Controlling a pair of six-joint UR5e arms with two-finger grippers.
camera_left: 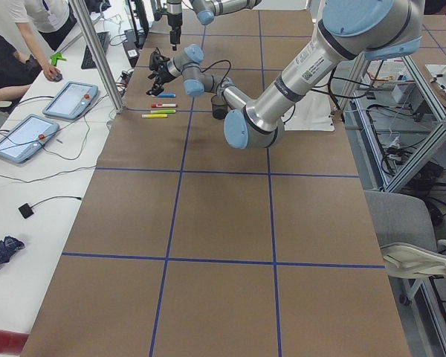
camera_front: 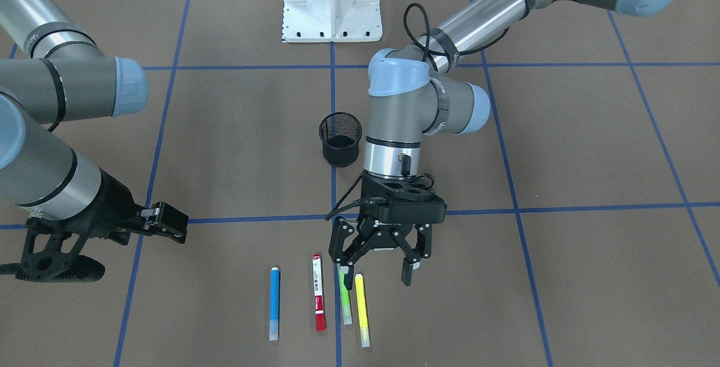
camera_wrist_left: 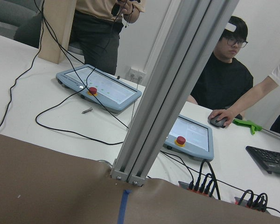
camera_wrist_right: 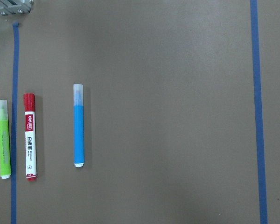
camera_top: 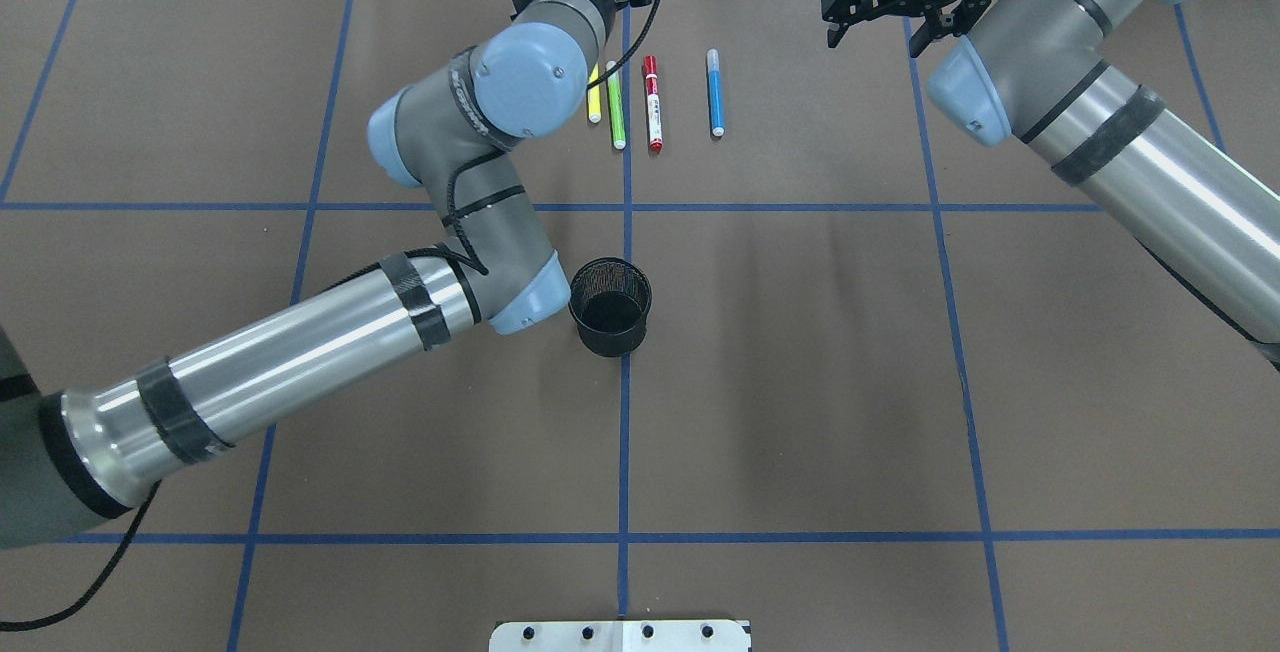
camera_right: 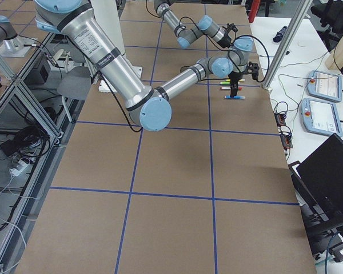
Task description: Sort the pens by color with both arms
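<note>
Four pens lie side by side near the table's far edge: blue (camera_front: 274, 303), white-barrelled with red ends (camera_front: 318, 292), green (camera_front: 344, 298) and yellow (camera_front: 362, 310). My left gripper (camera_front: 376, 272) is open and empty, pointing down well above the table. One finger hides the green pen's near end in the front view, and nothing is between the fingers. My right gripper (camera_top: 885, 17) looks open and empty, off to the side of the blue pen (camera_top: 714, 92). The right wrist view shows the blue (camera_wrist_right: 78, 126), red-ended (camera_wrist_right: 30, 136) and green (camera_wrist_right: 4, 140) pens from above.
A black mesh cup (camera_front: 340, 139) stands upright behind the left wrist, near the table's middle (camera_top: 610, 305). The white base pedestal (camera_front: 332, 1) is at the robot's side. An aluminium post (camera_wrist_left: 172, 88), control tablets and operators are just past the far edge.
</note>
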